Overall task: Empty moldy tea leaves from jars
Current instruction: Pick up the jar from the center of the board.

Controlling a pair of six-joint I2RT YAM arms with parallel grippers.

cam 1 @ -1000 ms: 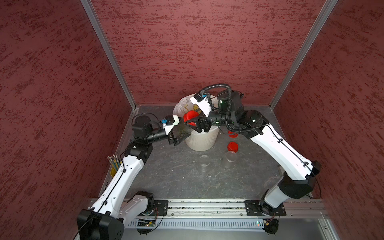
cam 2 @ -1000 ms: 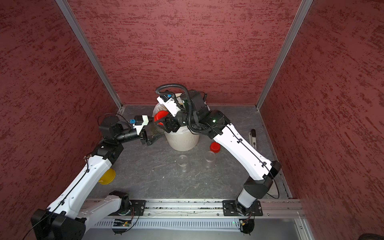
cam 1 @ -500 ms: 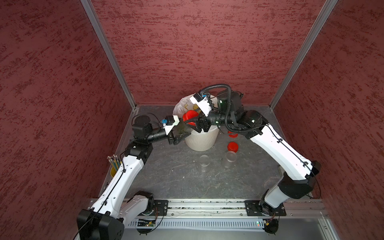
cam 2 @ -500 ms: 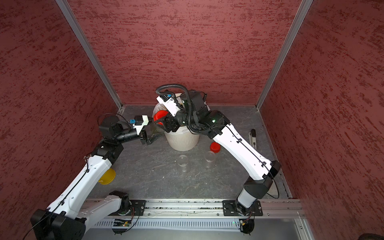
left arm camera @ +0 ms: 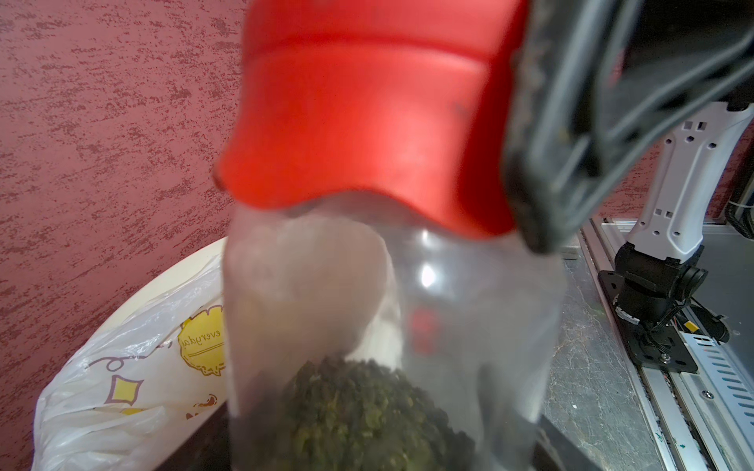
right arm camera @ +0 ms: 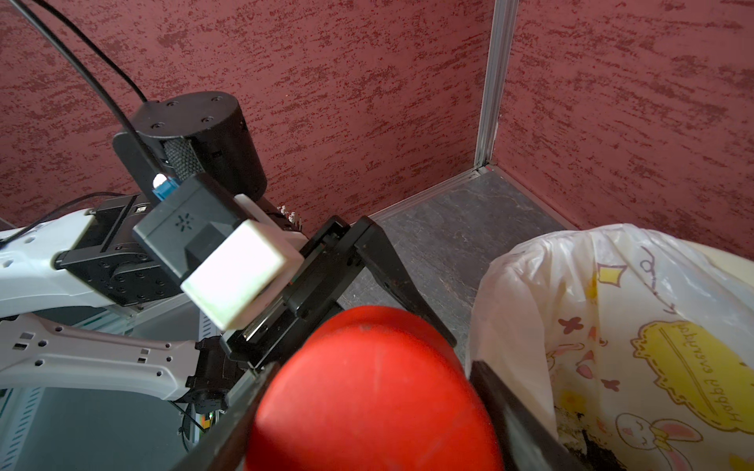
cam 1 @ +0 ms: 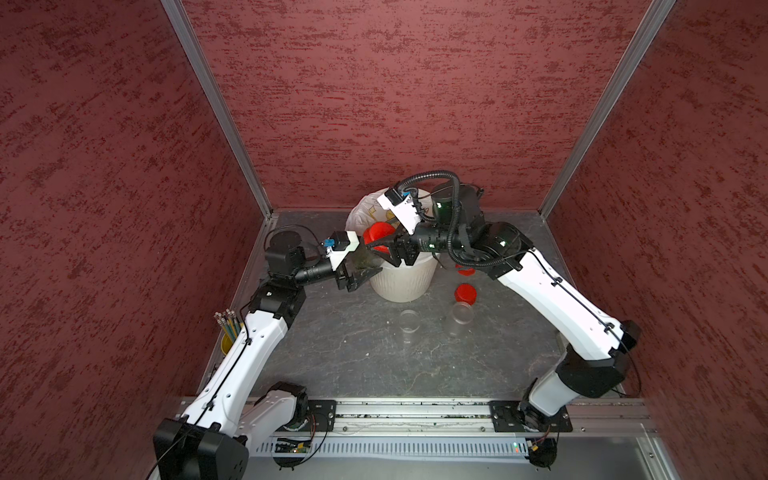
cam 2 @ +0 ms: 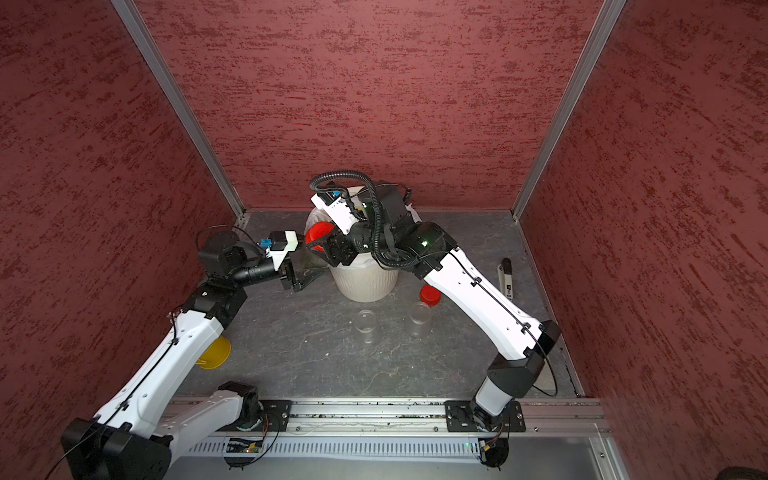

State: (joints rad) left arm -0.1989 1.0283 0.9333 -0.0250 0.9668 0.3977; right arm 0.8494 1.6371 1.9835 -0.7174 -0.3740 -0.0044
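A clear jar (cam 1: 367, 260) with dark olive moldy tea leaves (left arm camera: 359, 412) in its lower part hangs at the left rim of the bin, between the jaws of my left gripper (cam 1: 366, 266), which is wide open around its body. Its red cap (cam 1: 377, 235) sits on the jar, and my right gripper (cam 1: 380, 246) is shut on that cap, one finger (right arm camera: 510, 412) on each side. Two more jars (cam 1: 409, 322) (cam 1: 461, 316) stand empty and uncapped on the table in front of the bin.
The cream ribbed bin (cam 1: 403, 284) with a white printed bag (right arm camera: 612, 326) stands at the back middle. Two loose red caps (cam 1: 465, 293) (cam 1: 466, 271) lie right of it. A yellow cup of pencils (cam 1: 227, 332) is at the left wall, a dark pen-like thing (cam 2: 507, 278) at the right.
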